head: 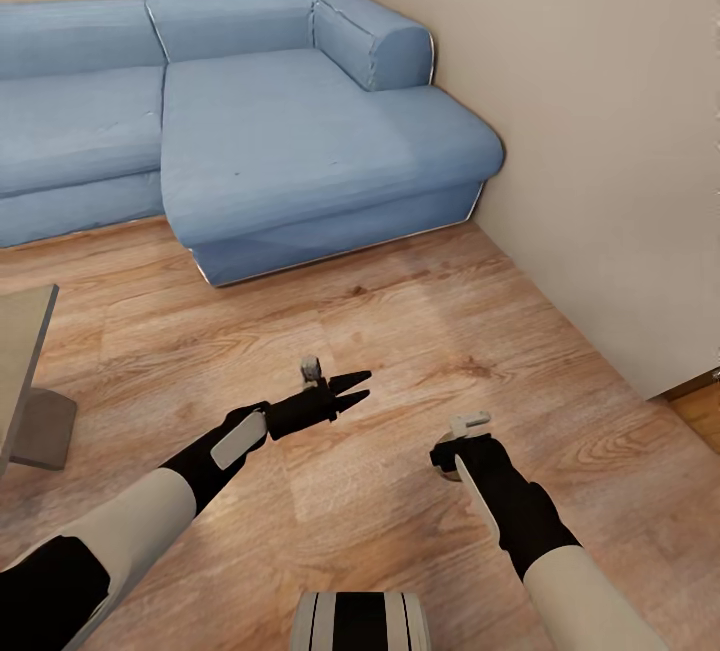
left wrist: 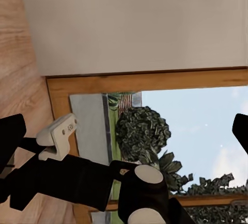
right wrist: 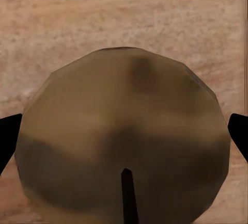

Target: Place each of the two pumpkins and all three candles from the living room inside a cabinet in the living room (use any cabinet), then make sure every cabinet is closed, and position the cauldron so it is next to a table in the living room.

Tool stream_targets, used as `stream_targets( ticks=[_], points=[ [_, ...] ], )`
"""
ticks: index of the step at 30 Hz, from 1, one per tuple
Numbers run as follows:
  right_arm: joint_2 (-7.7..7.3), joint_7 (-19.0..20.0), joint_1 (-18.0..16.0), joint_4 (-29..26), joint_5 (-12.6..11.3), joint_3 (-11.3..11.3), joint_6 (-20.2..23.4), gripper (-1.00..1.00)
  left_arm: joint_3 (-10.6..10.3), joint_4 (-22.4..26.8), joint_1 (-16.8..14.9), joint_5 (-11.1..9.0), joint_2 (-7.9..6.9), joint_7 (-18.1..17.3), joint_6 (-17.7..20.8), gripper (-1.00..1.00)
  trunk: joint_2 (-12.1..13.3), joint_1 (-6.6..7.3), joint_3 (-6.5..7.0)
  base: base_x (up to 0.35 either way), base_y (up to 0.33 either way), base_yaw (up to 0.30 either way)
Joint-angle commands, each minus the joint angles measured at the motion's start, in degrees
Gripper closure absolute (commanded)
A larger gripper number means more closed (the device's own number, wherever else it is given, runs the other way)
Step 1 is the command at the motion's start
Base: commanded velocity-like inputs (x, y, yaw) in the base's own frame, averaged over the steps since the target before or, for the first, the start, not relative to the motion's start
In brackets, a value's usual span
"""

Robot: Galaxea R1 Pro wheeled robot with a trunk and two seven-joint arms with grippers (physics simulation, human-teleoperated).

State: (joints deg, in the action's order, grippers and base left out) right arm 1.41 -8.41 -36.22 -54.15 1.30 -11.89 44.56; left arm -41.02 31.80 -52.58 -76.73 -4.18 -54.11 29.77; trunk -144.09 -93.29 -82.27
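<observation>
The right tool (head: 450,461) points down over the wood floor (head: 400,331) and grips a round brownish candle (right wrist: 121,146), wick visible, between its fingertips. The left tool (head: 352,386), jaws wide open, holds nothing. Left stands the counter (head: 20,351); beyond, the sofa (head: 280,121).

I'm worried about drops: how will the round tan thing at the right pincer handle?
The round tan thing looks smooth and curved, so it may slip in the right pincer. Its round outline suggests it could roll if laid sideways. It looks rigid, not floppy.
</observation>
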Motion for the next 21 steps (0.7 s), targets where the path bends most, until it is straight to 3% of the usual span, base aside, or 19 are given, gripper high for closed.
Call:
stream_targets(
  ticks=[1, 21],
  points=[
    [0.03, -0.03, 0.01, 0.01, -0.07, 0.0, 0.0, 1.0, 0.02, 0.02, 0.01, 0.01, 0.03, 0.05, 0.01, -1.0, 0.02, 0.02, 0.23, 0.0, 0.0, 0.0],
    [0.15, -0.03, -0.01, 0.08, -0.07, -0.06, 0.0, 1.0, -0.02, 4.14, 0.02, 0.44, 0.77, 0.5, 0.21, -1.0, 0.28, 0.54, 4.66, 0.0, 0.0, 0.0]
  ],
)
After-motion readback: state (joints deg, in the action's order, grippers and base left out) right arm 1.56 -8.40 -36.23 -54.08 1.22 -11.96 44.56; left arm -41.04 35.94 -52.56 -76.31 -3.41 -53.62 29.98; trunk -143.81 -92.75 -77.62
